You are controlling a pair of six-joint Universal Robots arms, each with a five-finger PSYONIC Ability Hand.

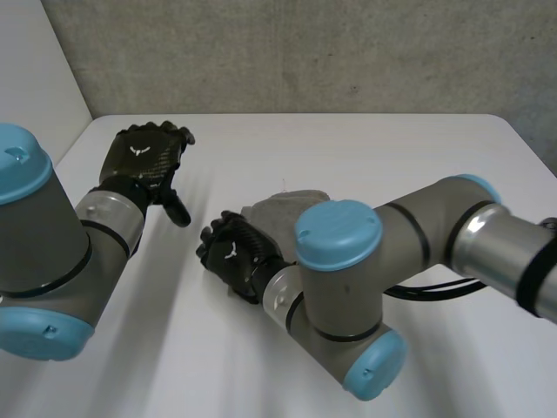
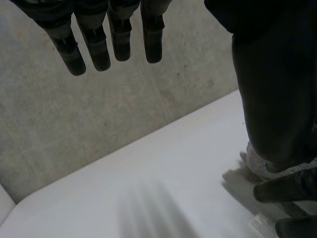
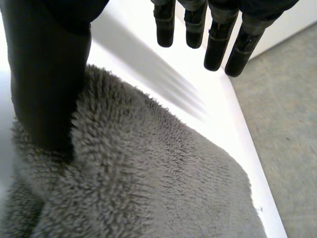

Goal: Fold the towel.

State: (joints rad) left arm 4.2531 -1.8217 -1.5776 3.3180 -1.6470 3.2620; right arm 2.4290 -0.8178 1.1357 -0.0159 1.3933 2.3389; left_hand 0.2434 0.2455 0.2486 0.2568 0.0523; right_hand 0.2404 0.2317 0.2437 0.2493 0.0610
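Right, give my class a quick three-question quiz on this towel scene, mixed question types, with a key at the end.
1. True or false: the left hand grips the towel.
2. The towel lies on: A a white table; B a wooden tray; C a blue mat.
3. Which hand's thumb rests on the towel?
Key: 1 false: it is open, away from the towel. 2 A. 3 the right hand.

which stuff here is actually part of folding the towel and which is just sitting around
For the job: grey towel; right hand, open, thumb on the towel; left hand, open, apart from the towel.
Just there: white table under it all; grey wall behind.
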